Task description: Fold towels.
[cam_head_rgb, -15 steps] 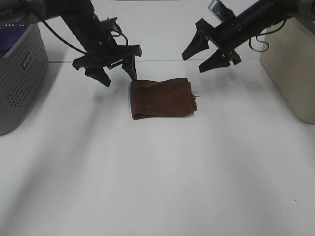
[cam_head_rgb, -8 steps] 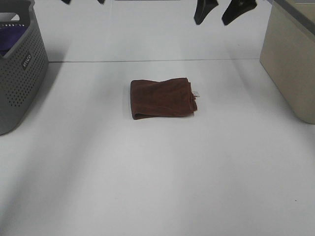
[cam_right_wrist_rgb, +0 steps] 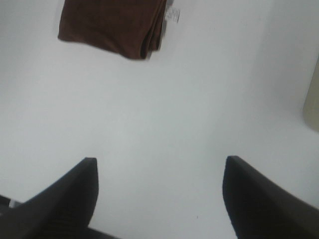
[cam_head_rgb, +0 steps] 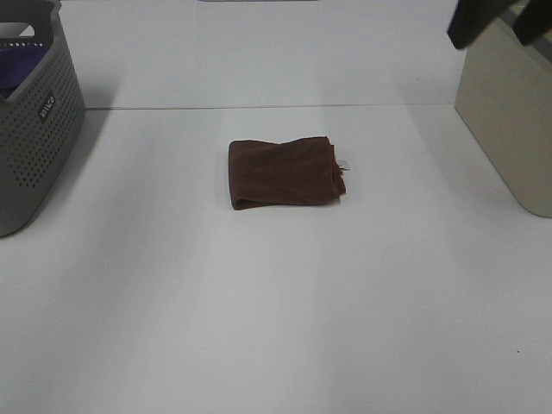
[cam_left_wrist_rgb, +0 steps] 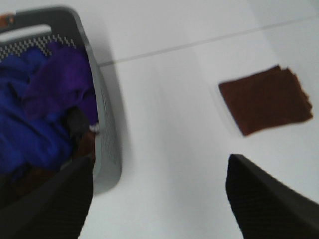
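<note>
Your left claw (cam_left_wrist_rgb: 159, 199) was open and held nothing, with its two dark fingers (cam_left_wrist_rgb: 264, 199) spread wide above the table (cam_head_rgb: 276, 328). Your right claw (cam_right_wrist_rgb: 159, 199) was open and empty too, up in the air over bare table. The towel (cam_head_rgb: 285, 172) lay flat near the middle of the table, well apart from both claws. It looked folded into a small neat block, with layered edges showing on the side where the white tag (cam_head_rgb: 343, 164) stuck out. So this towel looked done, and I think the step in hand was to fetch the next one. The left claw was near the grey basket (cam_head_rgb: 39, 129), which sat at the left edge of the table. Inside it were a purple cloth (cam_left_wrist_rgb: 60, 84), some blue cloth (cam_left_wrist_rgb: 25, 129), and something dark lower down that I could not make out. If you go for a new towel, pick a brown one, not the purple cloth. Grab one loose corner only, so you do not drag the whole pile out. Lift it clear of the basket wall before you swing it over. Lay it down beside the folded towel, not on it. The table was white, smooth and mostly bare, with lots of room in front. A tan box (cam_head_rgb: 509, 121) stood at the right edge.
</note>
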`<action>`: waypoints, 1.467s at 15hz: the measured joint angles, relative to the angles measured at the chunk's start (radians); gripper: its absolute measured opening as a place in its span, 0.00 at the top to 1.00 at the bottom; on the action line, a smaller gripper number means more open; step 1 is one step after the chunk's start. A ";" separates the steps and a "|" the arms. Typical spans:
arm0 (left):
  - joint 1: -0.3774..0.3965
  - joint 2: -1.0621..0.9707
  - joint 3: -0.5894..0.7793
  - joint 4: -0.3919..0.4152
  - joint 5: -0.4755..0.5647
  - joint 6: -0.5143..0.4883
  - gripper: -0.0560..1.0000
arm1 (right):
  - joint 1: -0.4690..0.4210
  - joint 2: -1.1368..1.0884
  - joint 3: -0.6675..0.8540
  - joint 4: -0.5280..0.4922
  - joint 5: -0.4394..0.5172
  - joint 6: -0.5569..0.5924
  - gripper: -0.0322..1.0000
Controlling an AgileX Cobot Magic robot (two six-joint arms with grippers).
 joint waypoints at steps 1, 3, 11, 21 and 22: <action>0.000 -0.084 0.144 0.000 0.002 0.000 0.29 | 0.000 -0.063 0.099 -0.001 0.000 -0.004 0.30; 0.000 -0.247 0.436 0.000 0.004 -0.013 0.29 | 0.000 -0.206 0.310 -0.001 -0.001 -0.004 0.30; 0.000 -0.857 1.118 -0.033 -0.052 -0.044 0.29 | 0.000 -0.661 0.908 -0.043 -0.128 -0.005 0.30; 0.000 -1.055 1.221 -0.210 -0.162 0.229 0.29 | 0.000 -1.188 1.016 -0.072 -0.158 -0.005 0.30; 0.000 -1.055 1.221 -0.210 -0.162 0.230 0.29 | 0.000 -1.196 1.016 -0.072 -0.158 -0.005 0.30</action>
